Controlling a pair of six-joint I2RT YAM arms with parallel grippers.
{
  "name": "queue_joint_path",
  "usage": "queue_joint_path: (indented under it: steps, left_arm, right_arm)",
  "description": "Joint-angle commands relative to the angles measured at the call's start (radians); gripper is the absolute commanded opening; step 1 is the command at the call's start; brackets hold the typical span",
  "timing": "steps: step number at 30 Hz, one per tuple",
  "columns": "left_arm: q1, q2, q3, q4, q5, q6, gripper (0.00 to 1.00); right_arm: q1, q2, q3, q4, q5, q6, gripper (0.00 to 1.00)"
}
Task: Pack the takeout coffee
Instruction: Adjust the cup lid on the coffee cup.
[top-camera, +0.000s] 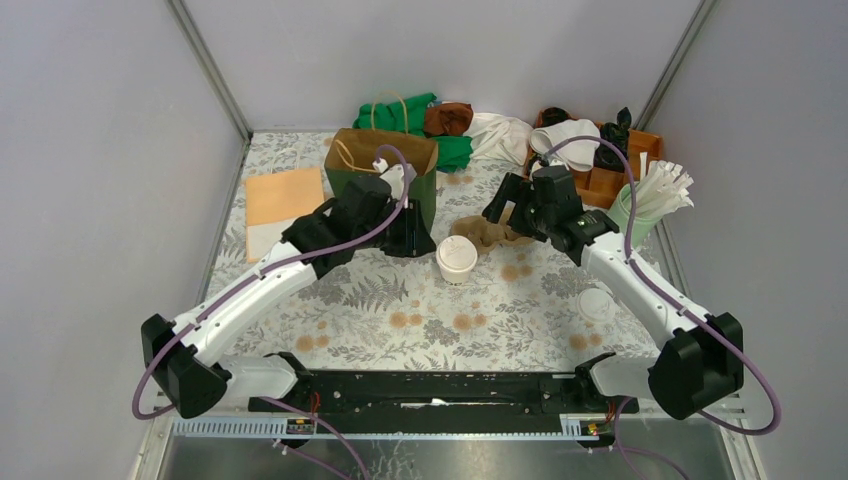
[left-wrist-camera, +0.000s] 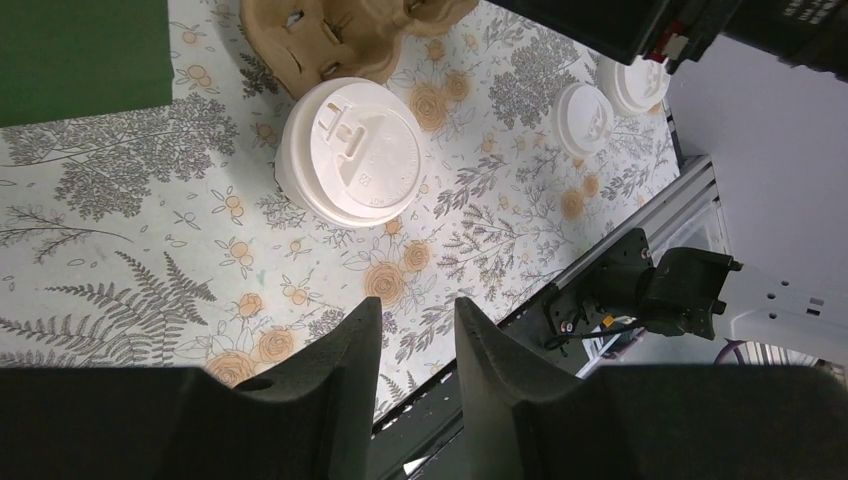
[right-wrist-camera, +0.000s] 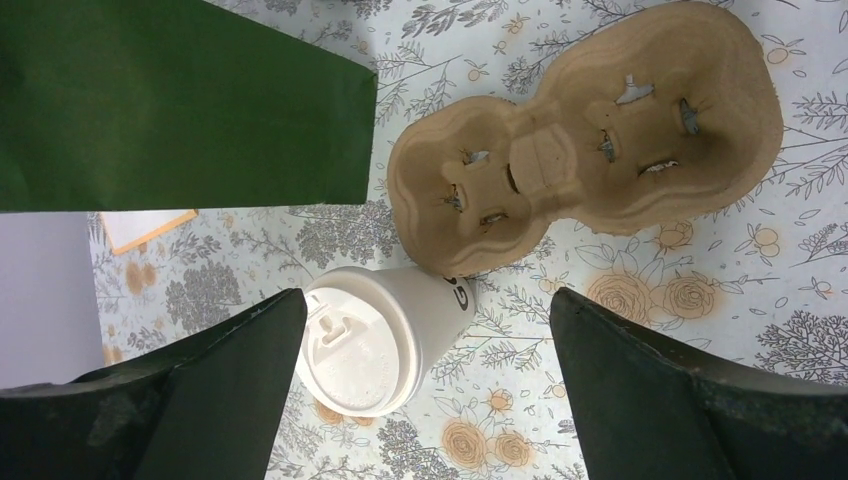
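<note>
Coffee: the takeout coffee (top-camera: 457, 258) is standing upright on the worktop (top-camera: 400, 300) with its lid on. It's right in front of the brown pulp carrier (top-camera: 492, 236) and just right of the green paper bag (top-camera: 343, 180).
Right hand: the right hand (right-wrist-camera: 425, 300) has its fingers spread wide and is holding nothing. In its own camera the cup sits framed between the two fingers.
Left hand: the left hand (left-wrist-camera: 418, 345) shows only a narrow gap, with nothing in it. The cup is ahead of it and off to the left of where the fingers point.
Axis: the cup's long axis is vertical, so I'd come in from the side and close on the wall below the lid.
Nearer: both are close, but my call is the right one, since it's already lined up and wide enough.
Views: only the left wrist view shows the two loose lids (left-wrist-camera: 585, 115) by the worktop edge. Only the right wrist view shows the carrier's empty wells in full, with the cup base against its rim. Touching or not, I can't tell.
</note>
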Motion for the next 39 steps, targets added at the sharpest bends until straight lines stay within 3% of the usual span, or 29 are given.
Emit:
queue_joint_path:
  steps: [1,16,19,29,36,39]
  left_arm:
    - [-0.005,-0.057,0.048,-0.016,-0.044,0.002,0.38]
    - [-0.005,-0.056,0.051,-0.022,-0.075,0.022,0.44]
    - [-0.005,-0.066,0.038,-0.022,-0.100,0.021,0.52]
    - [-0.005,-0.112,0.026,-0.047,-0.242,0.044,0.98]
    - [0.001,-0.172,-0.061,-0.006,-0.405,-0.078,0.99]
    - [0.030,-0.221,-0.132,0.068,-0.418,-0.096,0.99]
  right_arm:
    - [0.006,0.009,0.044,0.042,0.040,0.030,1.00]
    - [0.005,0.034,0.080,-0.006,0.075,0.042,1.00]
    - [0.006,0.044,0.096,-0.015,0.079,0.041,1.00]
    - [0.005,0.051,0.178,-0.124,0.160,0.042,1.00]
    - [0.005,0.078,0.233,-0.207,-0.051,-0.075,1.00]
    - [0.016,0.094,0.254,-0.256,-0.053,-0.124,1.00]
